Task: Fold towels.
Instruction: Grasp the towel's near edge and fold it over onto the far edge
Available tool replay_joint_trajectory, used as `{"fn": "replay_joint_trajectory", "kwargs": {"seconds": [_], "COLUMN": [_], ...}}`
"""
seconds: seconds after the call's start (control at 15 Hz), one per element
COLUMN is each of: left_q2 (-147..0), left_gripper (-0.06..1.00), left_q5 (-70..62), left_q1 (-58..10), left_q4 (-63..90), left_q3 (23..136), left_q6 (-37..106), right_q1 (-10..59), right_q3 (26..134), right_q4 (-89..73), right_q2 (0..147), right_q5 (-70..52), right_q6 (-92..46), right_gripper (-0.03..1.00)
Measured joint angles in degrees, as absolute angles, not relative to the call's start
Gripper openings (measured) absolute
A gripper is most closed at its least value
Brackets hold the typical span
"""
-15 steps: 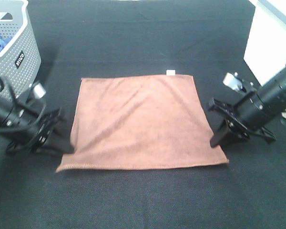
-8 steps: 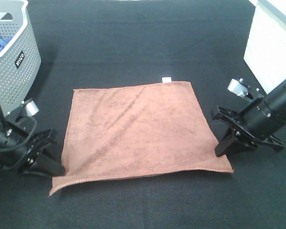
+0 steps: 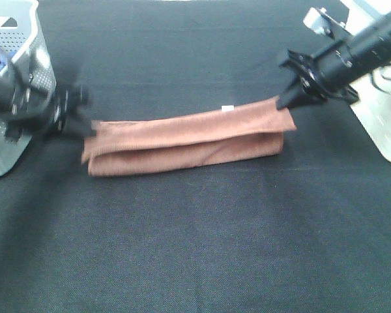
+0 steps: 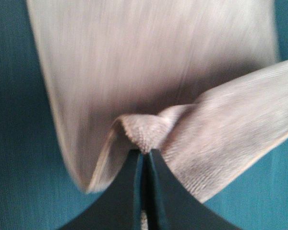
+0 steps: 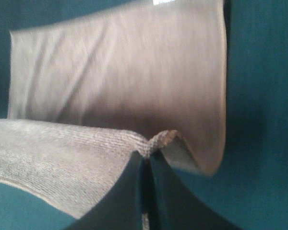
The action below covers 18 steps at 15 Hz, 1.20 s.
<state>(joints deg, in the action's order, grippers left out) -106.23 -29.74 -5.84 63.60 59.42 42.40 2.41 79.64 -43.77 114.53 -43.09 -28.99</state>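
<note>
Though blur smears detail, left fingers (image 4: 127, 191) and right fingers (image 5: 129, 191) clench towel (image 3: 182, 140) corners.

We saw the left arm (image 3: 23, 104) reach in low from the left of the high view, its outline smeared by blur. The left gripper (image 4: 145, 154) pointed toward the middle, its jaws pressed together on a pinched fold of the towel (image 3: 182, 140). The right arm (image 3: 365, 45) came in from the upper right, sloping down toward the middle. The right gripper (image 5: 145, 158) likewise had its jaws clamped on a bunched corner. We thought both tips sat slightly raised, though that was hard to judge.
</note>
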Motion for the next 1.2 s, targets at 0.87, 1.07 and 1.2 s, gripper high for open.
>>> {"fn": "replay_joint_trajectory", "kwargs": {"seconds": [0.87, 1.07, 1.2], "left_q2": [-123.19, -123.19, -123.07], "left_gripper": [0.28, 0.67, 0.69], "left_q5": [-24.47, -24.58, -24.81], "left_q1": [-6.47, -6.59, -6.59], "left_q4": [59.01, 57.52, 55.18], "left_q3": [78.72, 78.9, 78.9], "left_q6": [40.79, 36.9, 34.38], "right_q1": [2.41, 2.41, 2.41], "right_q3": [105.14, 105.42, 105.42], "right_q4": [-40.74, -38.96, -36.5], "right_q2": [137.34, 136.48, 135.73], "right_q5": [-45.03, -45.84, -46.81], "right_q6": [-24.29, -24.01, -22.57], "right_gripper": [0.22, 0.74, 0.78]}}
